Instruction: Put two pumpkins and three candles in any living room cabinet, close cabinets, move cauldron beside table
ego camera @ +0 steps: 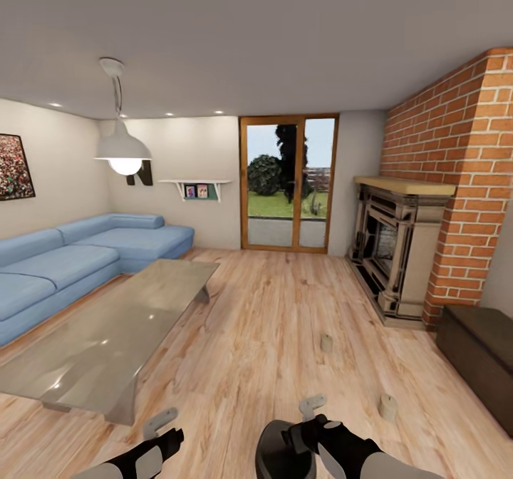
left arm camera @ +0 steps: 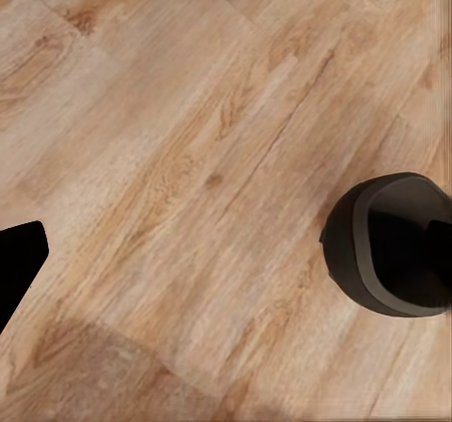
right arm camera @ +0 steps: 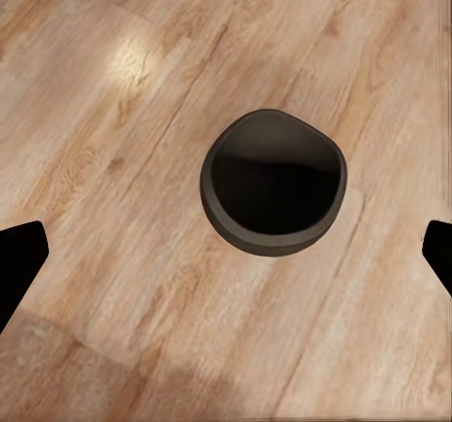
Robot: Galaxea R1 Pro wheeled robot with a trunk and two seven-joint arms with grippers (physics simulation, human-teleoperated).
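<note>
Head view: two candles, one point(ego camera: 326, 343) mid-floor and one point(ego camera: 387, 407) lower right, stand uncollected; cabinet point(ego camera: 481, 354) at right edge appears closed. Cauldron point(ego camera: 279, 454) sits bottom centre, apart from the glass counter point(ego camera: 107, 336). Right claw point(right arm camera: 226, 252) spread above it; left claw point(ego camera: 165, 429) state indeterminate. No pumpkins in view.

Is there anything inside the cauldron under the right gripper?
No. The right wrist view looks straight into the cauldron, and its dark interior is bare.

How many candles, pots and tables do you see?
Candles: 2
Pot: 1
Table: 1
Total: 4
</note>
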